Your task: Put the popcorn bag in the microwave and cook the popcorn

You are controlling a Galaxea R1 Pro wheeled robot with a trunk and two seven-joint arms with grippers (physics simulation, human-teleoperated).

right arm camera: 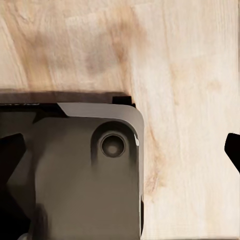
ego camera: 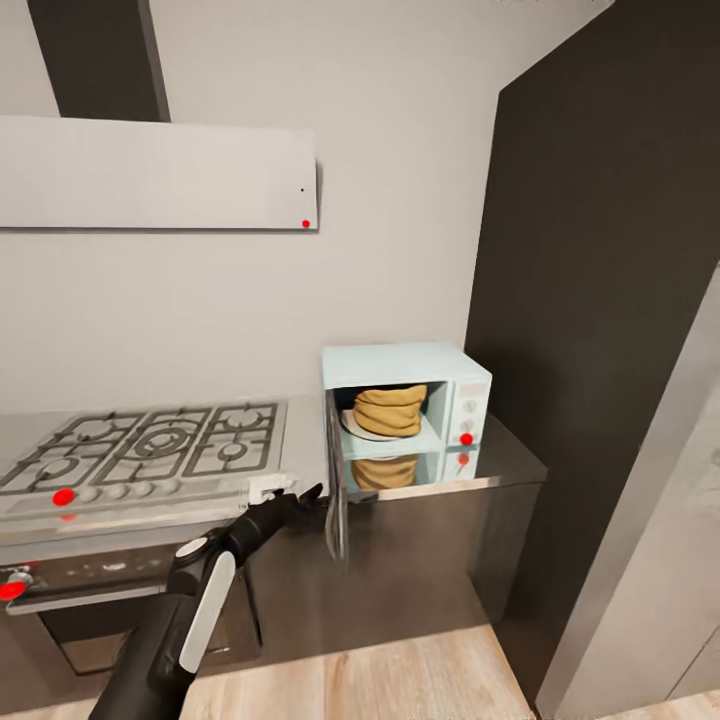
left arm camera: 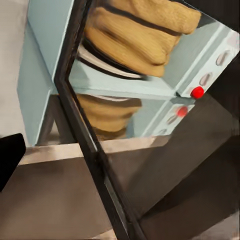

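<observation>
Inside microwave [ego camera: 405, 400]: popcorn bag [ego camera: 390, 410] upright, rim up | left pincer [ego camera: 300, 497] state unclear, beside door

open microwave [ego camera: 405, 365] door [ego camera: 336, 490] beside end effector [ego camera: 300, 497]

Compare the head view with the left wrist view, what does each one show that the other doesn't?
Head view alone: the gas hob, the range hood, the oven front, the wooden floor, the tall dark cabinet, and the left end effector by the edge of the microwave door.

Left wrist view alone: a close look through the door's glass at the reflections.

Both: the microwave standing open, the popcorn bag on its plate, the red knob, and the glossy countertop.
</observation>
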